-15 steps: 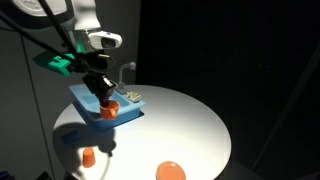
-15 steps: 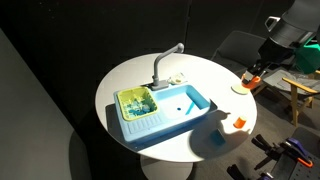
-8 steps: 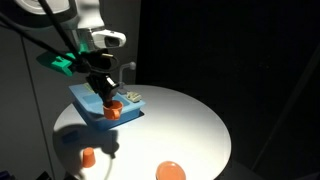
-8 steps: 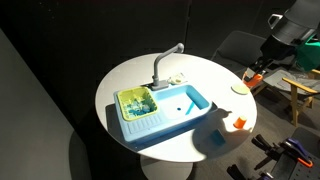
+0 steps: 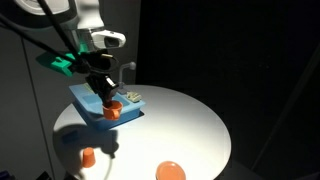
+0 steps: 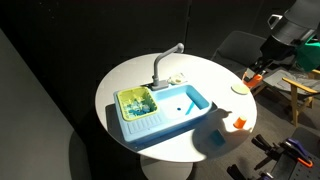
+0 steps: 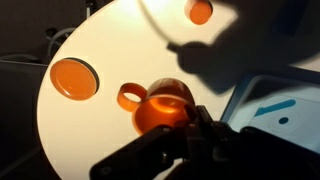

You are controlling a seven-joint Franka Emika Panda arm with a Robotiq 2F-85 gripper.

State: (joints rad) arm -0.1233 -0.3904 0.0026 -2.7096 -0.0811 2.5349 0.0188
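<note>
We see the gripper (image 5: 110, 102) clenched around an orange mug (image 5: 112, 110), with its dark fingers (image 7: 150, 150) pressed against the mug's rounded body in the wrist view. The mug (image 7: 165, 105) shows its handle on the side turned away from the blue sink (image 7: 272, 108), and the handle is free of the fingers. In the wrist view the mug is just beside one corner of the sink, over the white round surface (image 7: 110, 40). Its base hangs well above the surface.

In an exterior view the gripper (image 6: 257, 75) is well off to one side of the sink (image 6: 165, 108), near the rim of the surface (image 6: 130, 60). In an exterior view the mug overlaps the near edge of the sink (image 5: 95, 100).

The sink carries a grey faucet (image 6: 165, 62) at its back edge. A green rack (image 6: 135, 102) fills the compartment farther from the gripper.

An orange plate (image 7: 73, 77) lies flat on the surface, farther from the sink than the mug and apart from it. It also shows near the rim of the surface in an exterior view (image 5: 170, 171). A small orange cup (image 7: 199, 11) stands upside down by itself, near the sink but not touching it. We find the same cup in both exterior views (image 5: 88, 157) (image 6: 238, 123).

The arm's shadow falls across the surface between the mug and the small cup.
</note>
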